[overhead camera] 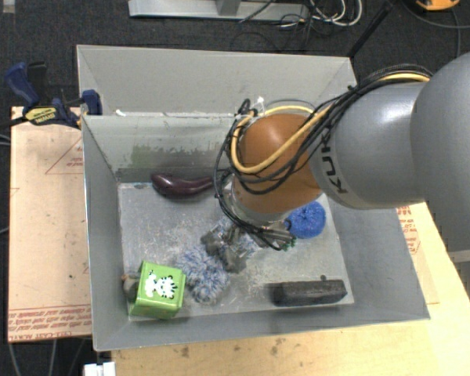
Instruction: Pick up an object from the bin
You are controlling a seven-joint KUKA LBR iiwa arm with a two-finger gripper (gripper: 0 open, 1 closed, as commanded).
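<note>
Woolly blue-and-white bundle point(204, 279): lies on the floor of the bin point(102, 210), towards the front edge and a little left of centre.

Gripper point(232, 251): low over the bin's middle, hanging beneath the orange wrist cover point(270, 159) and its cables. Its tip stands just beside the bundle's back right end, touching it or very nearly. Whether the gripper is set wide or narrow cannot be told, and nothing can be confirmed as held.

Governing relation: the bundle lies to the front and left of the gripper. Its long axis appears to run roughly front to back with a slight slant, though the ragged outline makes this uncertain. In my judgement, a short shift towards the front left corner would centre the gripper over it.

Neighbours:
- Green cube point(158, 289), touching or just beside the bundle's left side.
- Blue ball point(307, 220), near the gripper's right.
- Dark block point(308, 292), at the front right.
- Purple aubergine point(180, 184), along the back edge.
</note>
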